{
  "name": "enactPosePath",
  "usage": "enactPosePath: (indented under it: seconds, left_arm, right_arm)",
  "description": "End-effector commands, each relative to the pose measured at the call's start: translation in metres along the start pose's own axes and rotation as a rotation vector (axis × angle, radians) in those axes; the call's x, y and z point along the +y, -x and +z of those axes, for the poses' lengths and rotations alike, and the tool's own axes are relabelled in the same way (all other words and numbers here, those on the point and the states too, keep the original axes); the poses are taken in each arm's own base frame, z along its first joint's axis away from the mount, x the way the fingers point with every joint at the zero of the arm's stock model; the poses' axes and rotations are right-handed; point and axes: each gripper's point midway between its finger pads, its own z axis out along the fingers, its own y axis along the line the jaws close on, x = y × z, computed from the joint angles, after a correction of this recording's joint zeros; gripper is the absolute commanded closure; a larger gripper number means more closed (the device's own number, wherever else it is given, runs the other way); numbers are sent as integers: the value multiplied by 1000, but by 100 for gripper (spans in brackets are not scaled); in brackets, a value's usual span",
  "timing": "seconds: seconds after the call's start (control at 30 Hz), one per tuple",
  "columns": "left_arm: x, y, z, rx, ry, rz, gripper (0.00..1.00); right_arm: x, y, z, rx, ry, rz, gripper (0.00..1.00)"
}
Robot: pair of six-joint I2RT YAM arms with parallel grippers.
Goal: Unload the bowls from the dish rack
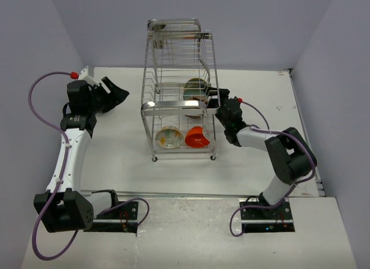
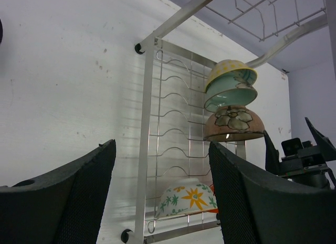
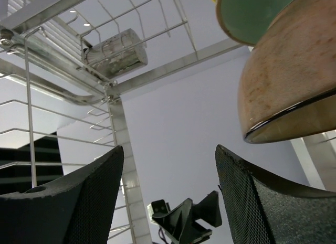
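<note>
Right hand [image 1: 218, 101] stood with its fingers spread and nothing between them, pressed up close to the right side of the tall two-tier chrome wire dish rack [image 1: 173, 66] below the level of the upper tier. Left hand [image 1: 120, 92] hung released and empty too, well apart from the rack on its left side, aimed toward it above the white bench [image 1: 115, 165].

By the look of things, the unloading was at its first step: all the bowls seen sat in the rack and none lay on the bench. The step in hand appeared to be the right arm's reach for the bowls at the back of the bottom tier.

In the right wrist view the brown glazed bowl [image 3: 283, 86] hung on edge just above and ahead of the right-side finger [image 3: 262, 202], its dark rim near the fingertip but not between the fingers. A greenish bowl [image 3: 252, 13] sat right behind it, the two close together. Nearer the front, the pale bowl with a yellow-orange flower pattern [image 1: 169, 137] and the bright orange-red bowl [image 1: 198, 137] stood side by side in the bottom tier.

The next move probably called for shifting the right hand so that the brown bowl's rim passed between the fingers, then clenching on it and drawing it out clear of the wires without dragging its neighbour along.
</note>
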Motion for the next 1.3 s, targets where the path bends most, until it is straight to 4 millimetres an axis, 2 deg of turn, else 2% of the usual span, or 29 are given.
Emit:
enactPosePath:
  seconds: [0.0, 0.27, 0.8, 1.0, 1.03, 1.1, 1.13, 1.27]
  left_arm:
    - [-9, 19, -8, -53, -21, 30, 27]
    - [-9, 17, -5, -45, -25, 27, 27]
    - [-11, 18, -4, -42, -38, 27, 28]
    - [-11, 16, -5, -38, -41, 27, 27]
    - [-11, 17, -5, -42, -40, 28, 28]
    - [-11, 17, -6, -43, -36, 30, 27]
    - [-11, 19, -7, -48, -34, 34, 28]
    - [-12, 19, -8, -48, -36, 32, 27]
  right_arm:
    - [1, 12, 3, -88, -13, -19, 30]
    - [-16, 36, -9, -225, -107, -102, 32]
    - [-24, 37, -26, -243, -130, -171, 32]
    - [-26, 37, -12, -237, -130, -166, 34]
    - [-33, 40, -8, -242, -144, -161, 35]
    - [-32, 39, -2, -240, -136, -155, 48]
    - [-37, 41, 0, -247, -146, -152, 57]
    - [-34, 44, 8, -270, -150, -168, 56]
